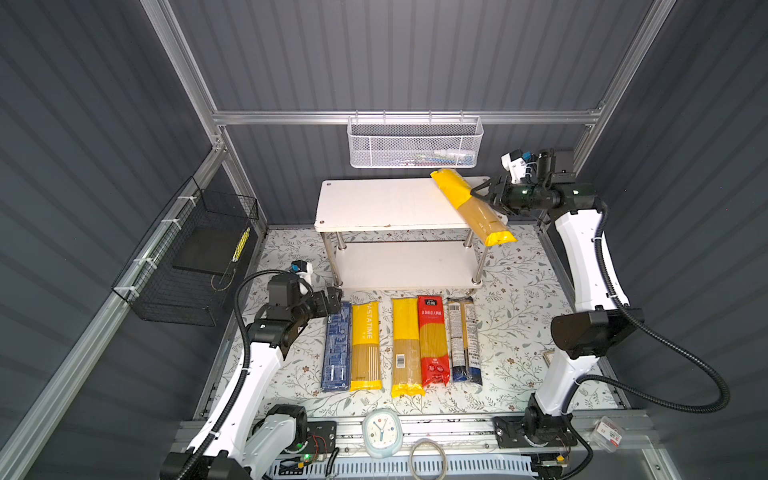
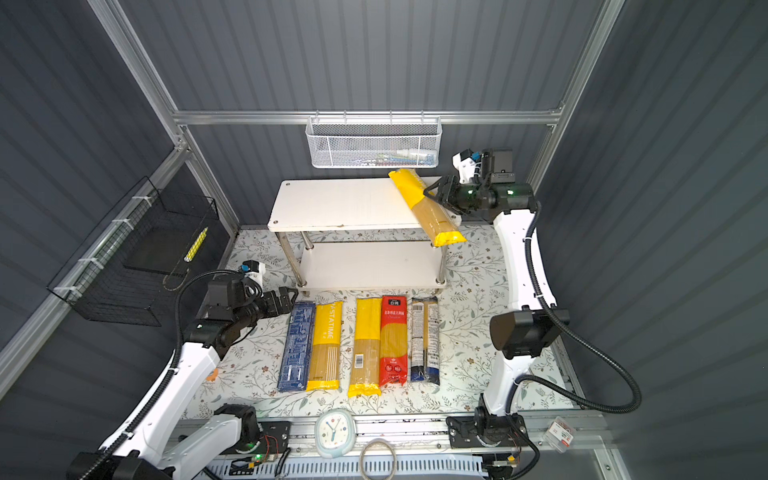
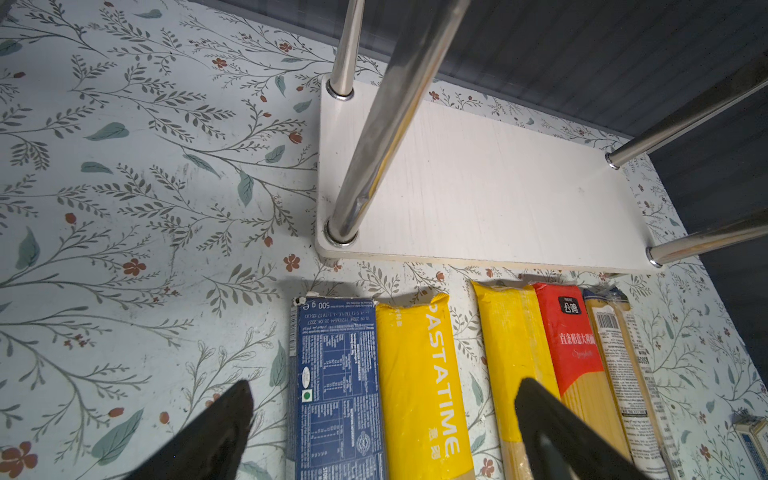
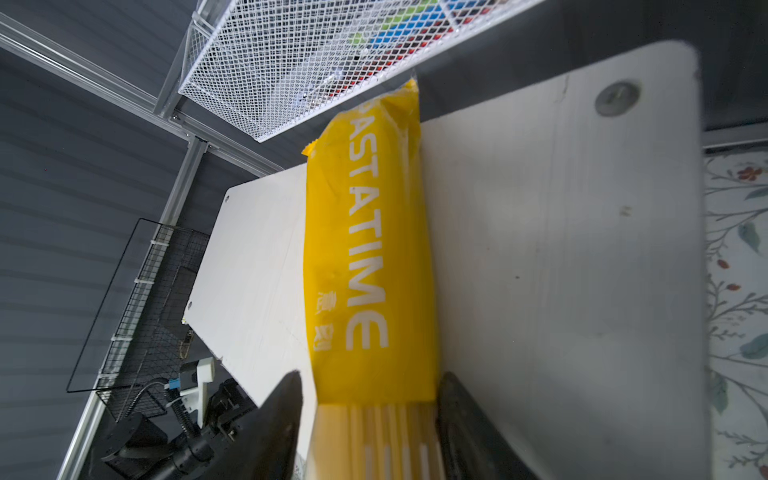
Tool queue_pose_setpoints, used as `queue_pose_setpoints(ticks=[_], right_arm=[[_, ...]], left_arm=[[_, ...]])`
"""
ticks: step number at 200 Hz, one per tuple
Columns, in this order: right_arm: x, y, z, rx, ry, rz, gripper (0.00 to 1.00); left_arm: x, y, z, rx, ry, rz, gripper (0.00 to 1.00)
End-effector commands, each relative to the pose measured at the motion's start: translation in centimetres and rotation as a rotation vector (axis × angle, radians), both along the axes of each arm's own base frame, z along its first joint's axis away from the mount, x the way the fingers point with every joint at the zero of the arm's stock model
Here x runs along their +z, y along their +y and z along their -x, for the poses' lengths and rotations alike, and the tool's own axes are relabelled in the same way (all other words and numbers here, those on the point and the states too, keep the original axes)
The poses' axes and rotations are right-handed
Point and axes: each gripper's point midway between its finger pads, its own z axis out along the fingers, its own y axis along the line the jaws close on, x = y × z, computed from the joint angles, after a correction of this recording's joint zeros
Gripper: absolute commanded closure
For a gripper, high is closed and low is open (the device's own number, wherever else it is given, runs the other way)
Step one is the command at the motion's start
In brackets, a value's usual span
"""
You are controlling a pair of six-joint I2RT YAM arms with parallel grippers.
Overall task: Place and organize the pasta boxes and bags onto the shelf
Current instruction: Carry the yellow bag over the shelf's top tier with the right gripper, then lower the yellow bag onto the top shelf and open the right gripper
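A yellow PASTATIME bag [image 1: 461, 195] [image 4: 365, 270] lies slanted across the right end of the shelf's top board [image 1: 374, 203], its near end sticking out past the front edge. My right gripper [image 1: 482, 193] [image 4: 372, 376] straddles its middle, open, with a gap showing beside one finger. On the table in front of the shelf lie a dark-blue pasta box [image 1: 336, 349], a second PASTATIME bag [image 1: 365, 345], a plain yellow bag [image 1: 406, 345], a red bag [image 1: 433, 338] and a clear bag [image 1: 463, 336]. My left gripper [image 3: 384, 384] hovers open over the far ends of the box and its neighbour.
A white mesh basket [image 1: 415, 143] hangs on the back rail just above the shelf. A black wire basket [image 1: 187, 257] is fixed to the left wall. A small clock [image 1: 382, 430], a cable ring [image 1: 428, 457] and a small clear box [image 1: 609, 434] sit along the front rail.
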Motion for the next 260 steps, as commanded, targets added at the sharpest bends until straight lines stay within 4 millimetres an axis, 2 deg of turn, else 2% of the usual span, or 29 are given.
queue_pose_setpoints(ticks=[1, 18, 47, 66, 85, 118, 146, 188, 260], right_arm=[[3.1, 0.0, 0.9, -0.005, -0.119, 0.039, 0.36], [4.2, -0.4, 1.5, -0.038, -0.182, 0.104, 0.24], [6.4, -0.2, 2.7, -0.069, -0.297, 0.204, 0.17], [8.0, 1.1, 3.6, -0.048, -0.372, 0.237, 0.15], [8.3, 3.5, 4.4, 0.013, -0.392, 0.22, 0.11], [6.4, 7.8, 4.8, 0.116, -0.318, 0.15, 0.09], [4.5, 10.6, 3.5, 0.144, -0.292, 0.159, 0.09], [3.1, 11.0, 1.1, 0.09, -0.268, 0.196, 0.09], [0.2, 11.9, -0.7, 0.052, -0.225, 0.253, 0.08]], left_arm=[[0.3, 0.1, 0.2, 0.001, 0.0, -0.006, 0.01], [0.3, 0.1, 0.1, 0.002, -0.002, -0.001, 0.01], [0.4, 0.0, 0.0, 0.002, -0.003, 0.004, 0.01], [0.6, 0.1, -0.1, 0.004, -0.009, 0.003, 0.01], [0.7, 0.1, 0.0, 0.003, -0.005, 0.001, 0.01], [0.8, 0.1, 0.2, 0.006, -0.009, 0.0, 0.01], [0.5, 0.2, 0.4, 0.006, 0.002, -0.001, 0.01], [0.5, 0.4, 0.8, 0.014, -0.003, -0.004, 0.01], [0.0, 0.4, 0.6, 0.014, 0.012, -0.006, 0.01]])
